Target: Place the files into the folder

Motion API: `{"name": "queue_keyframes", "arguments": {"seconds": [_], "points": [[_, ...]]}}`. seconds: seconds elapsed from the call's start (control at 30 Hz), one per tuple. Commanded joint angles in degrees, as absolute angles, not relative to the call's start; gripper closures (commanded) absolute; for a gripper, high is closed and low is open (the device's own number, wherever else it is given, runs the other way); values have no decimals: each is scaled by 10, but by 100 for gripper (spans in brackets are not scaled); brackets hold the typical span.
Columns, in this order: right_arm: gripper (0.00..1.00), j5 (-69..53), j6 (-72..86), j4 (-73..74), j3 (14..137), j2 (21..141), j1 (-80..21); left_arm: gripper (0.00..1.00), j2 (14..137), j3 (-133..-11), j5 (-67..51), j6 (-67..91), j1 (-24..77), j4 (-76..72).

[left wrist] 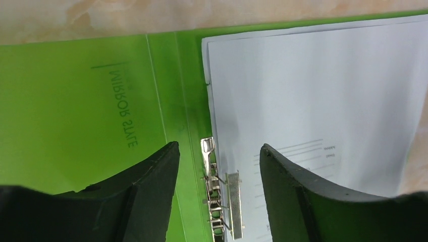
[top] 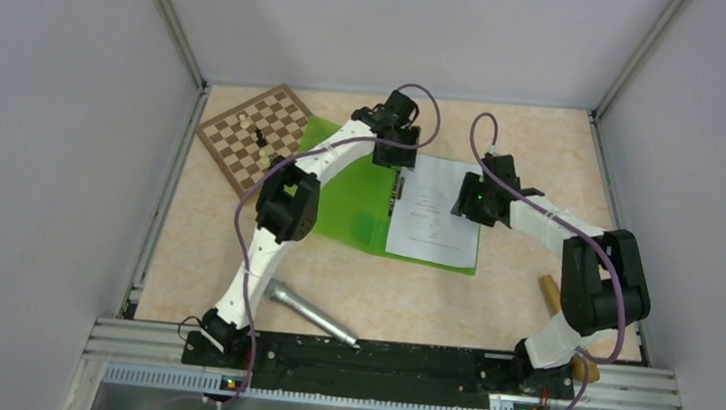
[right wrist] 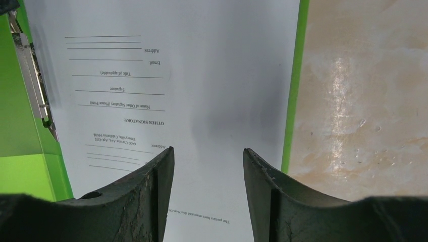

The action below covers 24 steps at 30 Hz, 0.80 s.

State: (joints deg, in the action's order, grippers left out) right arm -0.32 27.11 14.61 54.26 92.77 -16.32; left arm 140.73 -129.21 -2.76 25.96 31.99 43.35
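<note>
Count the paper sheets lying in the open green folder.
2: a top sheet on the right half of the folder, and a second sheet beneath it, its edge peeking out at the left. More may be hidden underneath.

**What you can't make out**

From above, the left arm (top: 314, 168) hides part of the folder's left cover. The print on the files (top: 433, 217) and the pieces on the chessboard (top: 245, 138) are too small for you to read or name. A wooden object (top: 551, 289) at the right edge sits half behind the right arm (top: 593, 277), so you can't identify it. In the left wrist view, the clip (left wrist: 222, 196) runs off the bottom edge.
</note>
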Motion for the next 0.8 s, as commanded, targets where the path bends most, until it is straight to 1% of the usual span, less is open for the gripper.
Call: {"name": "queue_keyframes", "arguments": {"seconds": [0.0, 0.1, 0.2, 0.33, 0.47, 0.63, 0.77], "points": [[48, -16, 277, 129, 542, 933, -161, 38, 1422, -1331, 57, 224, 334, 417], [48, -19, 277, 129, 542, 934, -161, 43, 1429, -1328, 85, 216, 336, 417], [48, -22, 278, 128, 544, 936, -162, 49, 1438, -1328, 88, 212, 338, 419], [48, -23, 280, 128, 542, 938, -162, 62, 1437, -1322, 80, 212, 338, 417], [48, -23, 283, 126, 537, 940, -161, 72, 1429, -1316, 75, 212, 339, 415], [48, -23, 286, 123, 532, 944, -161, 77, 1385, -1269, 66, 212, 338, 389], [48, -26, 291, 121, 528, 946, -161, 78, 1332, -1209, 57, 214, 339, 351]]}}
